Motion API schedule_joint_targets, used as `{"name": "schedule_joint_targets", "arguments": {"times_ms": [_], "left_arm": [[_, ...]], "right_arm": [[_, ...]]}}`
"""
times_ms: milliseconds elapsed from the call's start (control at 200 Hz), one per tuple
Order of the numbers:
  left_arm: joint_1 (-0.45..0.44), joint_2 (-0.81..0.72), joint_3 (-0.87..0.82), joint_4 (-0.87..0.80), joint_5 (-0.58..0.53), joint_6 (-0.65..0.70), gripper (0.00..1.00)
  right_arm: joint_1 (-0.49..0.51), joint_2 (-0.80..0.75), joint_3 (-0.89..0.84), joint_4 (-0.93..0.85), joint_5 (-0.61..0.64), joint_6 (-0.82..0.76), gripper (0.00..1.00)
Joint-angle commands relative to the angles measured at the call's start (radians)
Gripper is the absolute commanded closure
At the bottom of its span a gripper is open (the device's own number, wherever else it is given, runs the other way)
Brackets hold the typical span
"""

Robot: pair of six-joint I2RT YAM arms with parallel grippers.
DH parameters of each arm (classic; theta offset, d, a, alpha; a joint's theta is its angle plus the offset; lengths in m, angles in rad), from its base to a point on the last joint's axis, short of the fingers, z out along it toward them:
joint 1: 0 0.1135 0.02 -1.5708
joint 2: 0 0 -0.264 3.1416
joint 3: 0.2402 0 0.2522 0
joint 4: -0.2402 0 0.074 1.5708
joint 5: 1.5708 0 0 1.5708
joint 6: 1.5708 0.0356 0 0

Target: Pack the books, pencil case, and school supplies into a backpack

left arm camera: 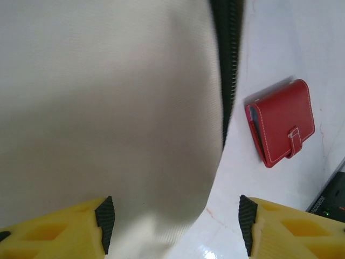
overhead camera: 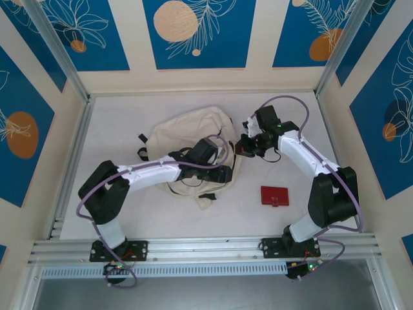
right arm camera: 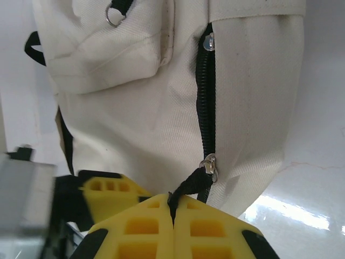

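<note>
Right wrist | my right hand (right arm camera: 173,215) pinches zipper pull (right arm camera: 188,187) | zipper (right arm camera: 205,108) runs straight away | left hand (left arm camera: 176,224) wide over backpack (left arm camera: 108,108)

White arms (overhead camera: 151,173), black joints (overhead camera: 106,197), purple cables (overhead camera: 287,97), yellow tools (left arm camera: 175,224) (right arm camera: 173,209) with black pads (left arm camera: 105,224).

The cream backpack (overhead camera: 187,137) lies slumped mid-table, the red case (overhead camera: 274,196) apart to its right.
</note>
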Motion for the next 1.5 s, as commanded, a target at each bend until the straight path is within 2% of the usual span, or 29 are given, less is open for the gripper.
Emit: {"name": "schedule_joint_targets", "arguments": {"times_ms": [0, 205, 375, 565, 770, 915, 1200, 1305, 1495], "left_arm": [[-0.022, 0.03, 0.037, 0.079, -0.055, 0.067, 0.38], [-0.028, 0.078, 0.067, 0.082, -0.147, 0.141, 0.46], [-0.031, 0.101, 0.084, 0.077, -0.152, 0.163, 0.64], [-0.032, 0.07, 0.013, 0.1, -0.125, 0.167, 0.84], [-0.034, 0.037, -0.085, 0.136, -0.093, 0.145, 0.94], [-0.034, 0.022, -0.131, 0.134, -0.098, 0.141, 0.98], [-0.036, 0.012, -0.172, 0.134, -0.092, 0.143, 0.99], [-0.036, 0.013, -0.162, 0.135, -0.092, 0.145, 0.99], [-0.036, 0.021, -0.156, 0.15, -0.069, 0.145, 0.99]], "right_arm": [[-0.015, -0.019, -0.001, 0.028, -0.095, 0.015, 1.0], [-0.036, -0.018, -0.003, 0.04, -0.15, 0.027, 1.0], [-0.046, -0.018, 0.0, 0.039, -0.155, 0.036, 1.0], [-0.048, 0.007, 0.03, -0.002, -0.035, 0.049, 1.0], [-0.05, 0.089, 0.09, 0.03, 0.021, 0.089, 1.0], [-0.051, 0.147, 0.145, 0.077, 0.029, 0.111, 1.0], [-0.058, 0.191, 0.245, 0.106, 0.051, 0.089, 1.0], [-0.046, 0.176, 0.233, 0.091, 0.015, 0.07, 1.0], [-0.052, 0.201, 0.234, 0.076, 0.036, 0.06, 1.0]]}}
